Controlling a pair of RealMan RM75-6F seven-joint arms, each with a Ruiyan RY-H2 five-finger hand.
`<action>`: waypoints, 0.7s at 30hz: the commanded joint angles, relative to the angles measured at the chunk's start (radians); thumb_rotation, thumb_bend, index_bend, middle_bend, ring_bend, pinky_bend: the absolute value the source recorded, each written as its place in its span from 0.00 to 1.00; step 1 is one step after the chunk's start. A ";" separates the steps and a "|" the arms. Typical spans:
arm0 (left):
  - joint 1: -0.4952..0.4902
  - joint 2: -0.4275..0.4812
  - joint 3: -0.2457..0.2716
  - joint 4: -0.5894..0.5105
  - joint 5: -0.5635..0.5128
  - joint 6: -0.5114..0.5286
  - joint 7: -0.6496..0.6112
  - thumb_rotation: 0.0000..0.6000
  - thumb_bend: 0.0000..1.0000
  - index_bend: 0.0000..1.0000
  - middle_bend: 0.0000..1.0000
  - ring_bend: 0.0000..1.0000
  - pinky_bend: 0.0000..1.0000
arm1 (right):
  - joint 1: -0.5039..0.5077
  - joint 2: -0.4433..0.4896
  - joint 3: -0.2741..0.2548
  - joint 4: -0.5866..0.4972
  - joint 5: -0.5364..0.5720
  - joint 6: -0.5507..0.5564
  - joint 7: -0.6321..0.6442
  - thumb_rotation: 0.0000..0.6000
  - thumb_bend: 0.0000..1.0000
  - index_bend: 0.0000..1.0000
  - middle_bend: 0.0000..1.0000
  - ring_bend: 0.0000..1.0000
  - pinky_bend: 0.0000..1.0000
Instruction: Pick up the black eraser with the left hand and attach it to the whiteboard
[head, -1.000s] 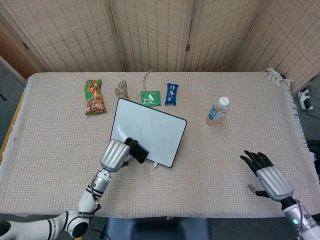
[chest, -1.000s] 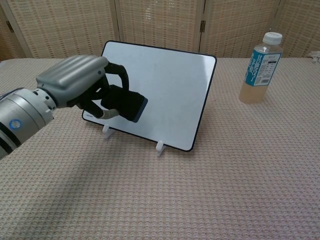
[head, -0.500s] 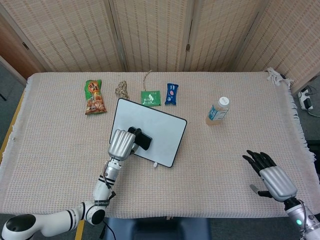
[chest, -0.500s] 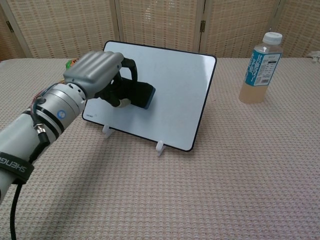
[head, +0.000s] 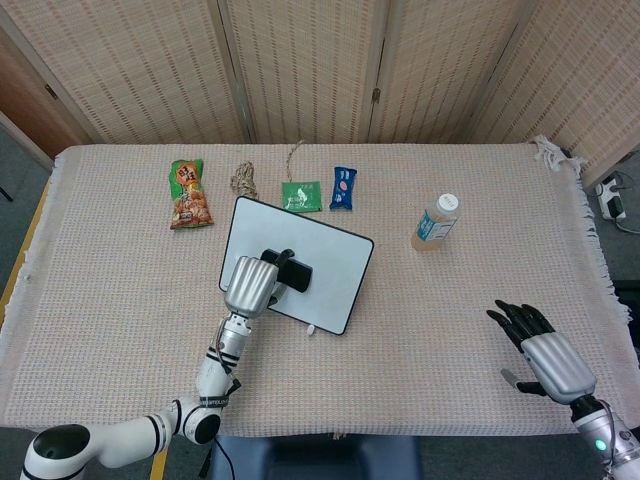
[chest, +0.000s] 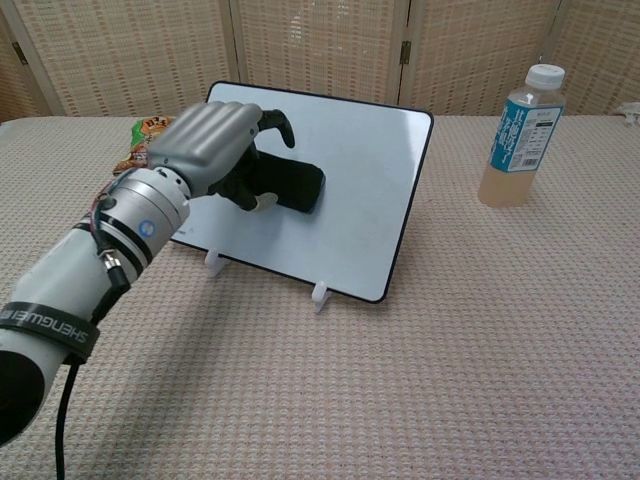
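A white whiteboard (head: 330, 265) (chest: 370, 180) with a black frame leans on small white feet in the middle of the table. My left hand (head: 251, 285) (chest: 210, 150) is letting go of the black eraser (head: 297, 275) (chest: 295, 187) on the board's face, thumb still under it and forefinger lifted clear of its top. The eraser lies flat on the board near its centre-left. My right hand (head: 543, 350) hovers near the table's front right, fingers apart, holding nothing; the chest view does not show it.
A clear drink bottle (head: 435, 223) (chest: 517, 135) stands right of the board. Behind the board lie an orange snack bag (head: 188, 194), a coil of twine (head: 243, 179), a green packet (head: 301, 195) and a blue packet (head: 343, 187).
My left hand carried the eraser forward and to the right, from in front of the board's lower left onto its face. The right hand stayed put.
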 joint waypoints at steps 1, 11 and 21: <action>0.001 -0.002 0.005 0.001 0.000 0.002 0.001 1.00 0.36 0.32 1.00 0.94 1.00 | -0.002 0.001 -0.002 0.000 -0.005 0.004 -0.001 1.00 0.35 0.00 0.00 0.00 0.00; 0.063 0.089 0.040 -0.143 -0.039 0.031 0.138 1.00 0.36 0.24 1.00 0.93 1.00 | -0.016 0.002 -0.007 0.001 -0.022 0.031 -0.004 1.00 0.35 0.00 0.00 0.00 0.00; 0.379 0.526 0.294 -0.617 0.004 0.186 0.116 1.00 0.23 0.05 0.27 0.19 0.10 | -0.009 -0.015 -0.019 -0.001 -0.039 0.007 -0.028 1.00 0.35 0.00 0.00 0.00 0.00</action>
